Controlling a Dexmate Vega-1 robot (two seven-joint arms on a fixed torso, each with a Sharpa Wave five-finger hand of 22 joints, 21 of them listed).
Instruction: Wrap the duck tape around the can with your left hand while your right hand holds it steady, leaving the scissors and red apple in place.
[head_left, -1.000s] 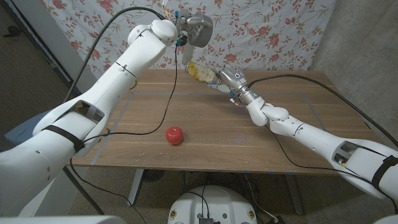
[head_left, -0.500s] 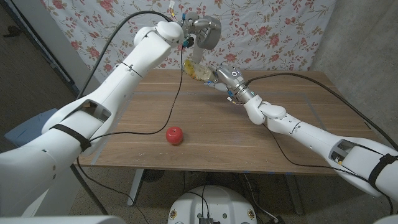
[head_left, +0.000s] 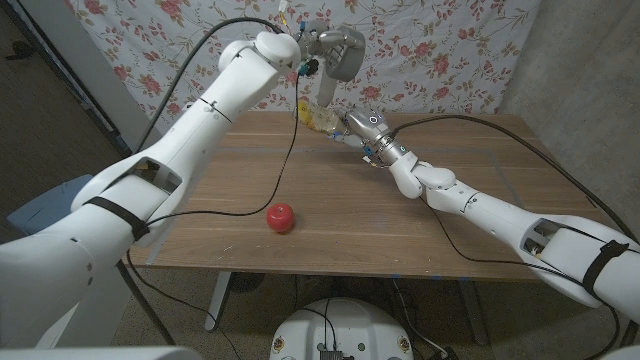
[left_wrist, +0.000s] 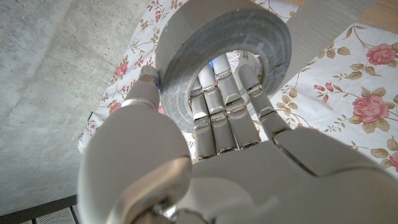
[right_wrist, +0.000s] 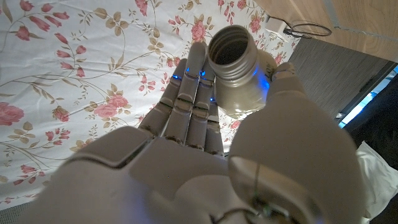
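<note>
While raised well above the counter (head_left: 350, 220) and clamped on the duck tape (head_left: 338, 50), left hand (head_left: 318, 45) with fingers (left_wrist: 224, 106) threaded through the roll's core and thumb against its outer face. Pulled strip (head_left: 321, 92) running down from the roll to the can (head_left: 322, 118), directly below that hand. Right hand (head_left: 362, 128) wrapped around the can, holding it above the far part of the counter, open mouth pointing back toward the wrist.

Likely trouble: strip drawn long and taut, so could twist, fold onto itself or peel off the can if swung round too fast. Could also tug the can out of line – grip looks firm, but the pull comes from above. Plenty of bare can beyond the right hand's fingers, but tape could still land on them rather than on the can.

Around: red apple (head_left: 281, 217) well nearer the robot than both hands, out of the winding path. Black cable (head_left: 290, 150) dangling from the left arm – may snag the strip. Floral cloth (head_left: 430, 50) close behind the left hand, limiting the far side of each turn.
</note>
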